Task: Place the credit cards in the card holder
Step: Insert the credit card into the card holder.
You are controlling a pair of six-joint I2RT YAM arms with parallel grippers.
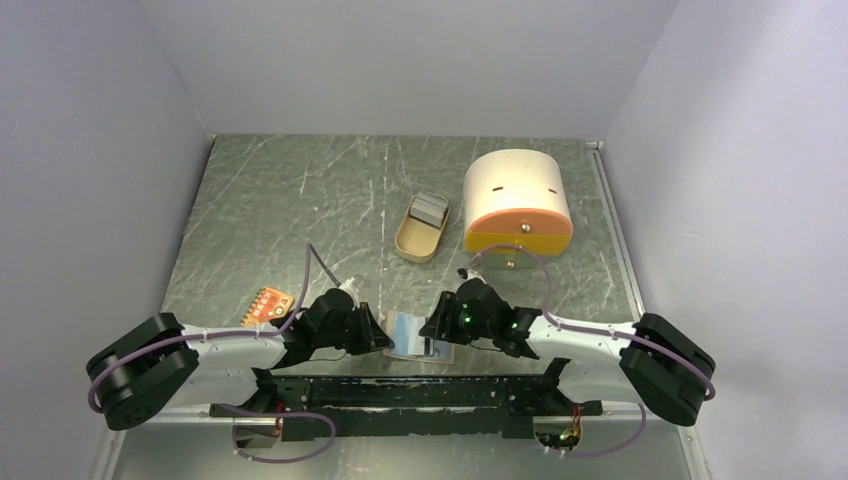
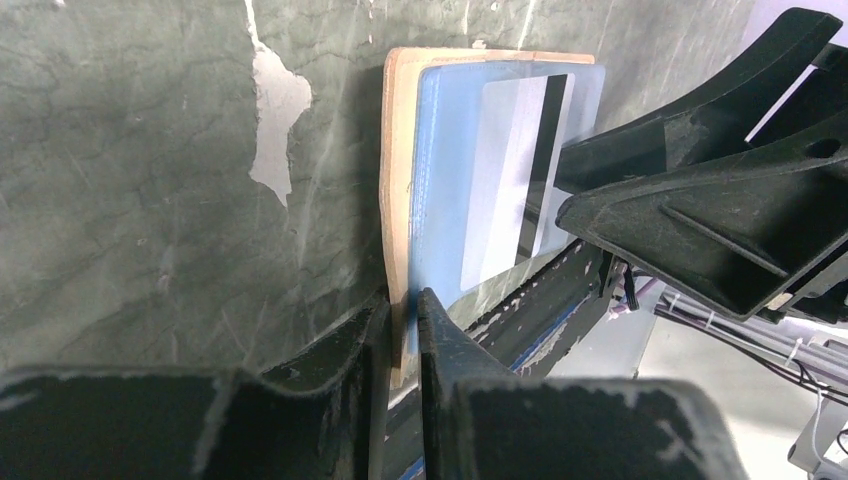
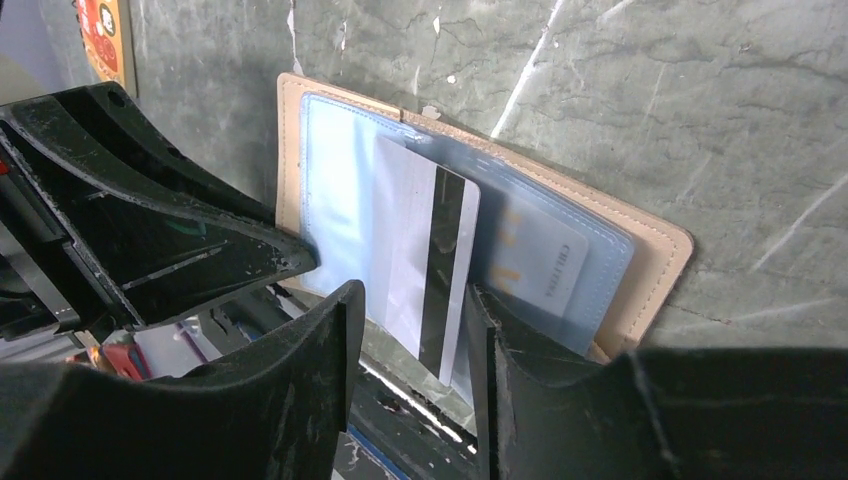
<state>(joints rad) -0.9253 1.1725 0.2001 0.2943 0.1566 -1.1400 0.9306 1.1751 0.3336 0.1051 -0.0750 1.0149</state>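
The beige-tan card holder [image 1: 416,340] lies open near the table's front edge, showing bluish clear sleeves [image 3: 345,190]. My left gripper [image 2: 403,322] is shut on the holder's near left edge [image 2: 398,180], pinching tan cover and sleeve. The whitish-grey striped card [image 3: 425,255] lies over the left sleeve, its near end lying within the holder's near edge. My right gripper [image 3: 415,330] stands open astride that end, with a gap at its left finger. A light blue card [image 3: 540,265] shows inside the right sleeve. The striped card [image 2: 518,180] also shows in the left wrist view.
An oval tan tin [image 1: 422,228] and a cream rounded box with an orange front [image 1: 516,200] stand behind the holder. An orange-red dotted piece [image 1: 270,303] lies to the left. The black frame rail [image 1: 420,388] runs just in front of the holder.
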